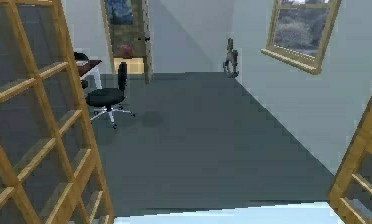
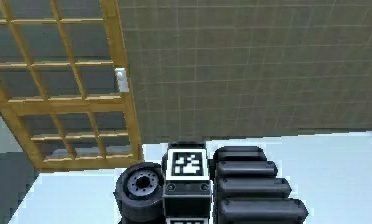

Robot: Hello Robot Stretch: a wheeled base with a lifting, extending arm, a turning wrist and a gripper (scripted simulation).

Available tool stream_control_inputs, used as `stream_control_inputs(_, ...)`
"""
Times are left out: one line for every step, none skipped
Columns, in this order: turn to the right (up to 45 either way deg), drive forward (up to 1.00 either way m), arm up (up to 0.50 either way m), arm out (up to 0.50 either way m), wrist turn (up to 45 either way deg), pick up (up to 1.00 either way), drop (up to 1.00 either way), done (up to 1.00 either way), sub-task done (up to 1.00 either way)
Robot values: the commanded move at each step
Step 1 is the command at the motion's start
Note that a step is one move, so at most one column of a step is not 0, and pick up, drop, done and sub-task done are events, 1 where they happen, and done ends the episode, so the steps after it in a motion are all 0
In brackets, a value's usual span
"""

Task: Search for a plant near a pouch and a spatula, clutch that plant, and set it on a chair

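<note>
Black swivel chair (image 1: 107, 97) stands mid-left on matte grey floor (image 1: 214, 130). Lower centre shows the end effector (image 2: 142, 192), rounded and dark; I cannot tell its grip or load.

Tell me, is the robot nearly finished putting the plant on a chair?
Not nearly. Done: nothing yet, it seems; the office chair looks bare. In hand: the search, with the robot beside a glass-paned door, looking into the room. Left: find the plant, grab it, set it on a chair.
</note>
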Motion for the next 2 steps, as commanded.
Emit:
stream_control_inputs(-3.0, 0.00, 0.00, 0.00, 0.0, 0.00, 0.00, 0.00, 0.00)
stream_control_inputs(45.0, 0.00, 0.00, 0.00, 0.0, 0.00, 0.00, 0.00, 0.00)
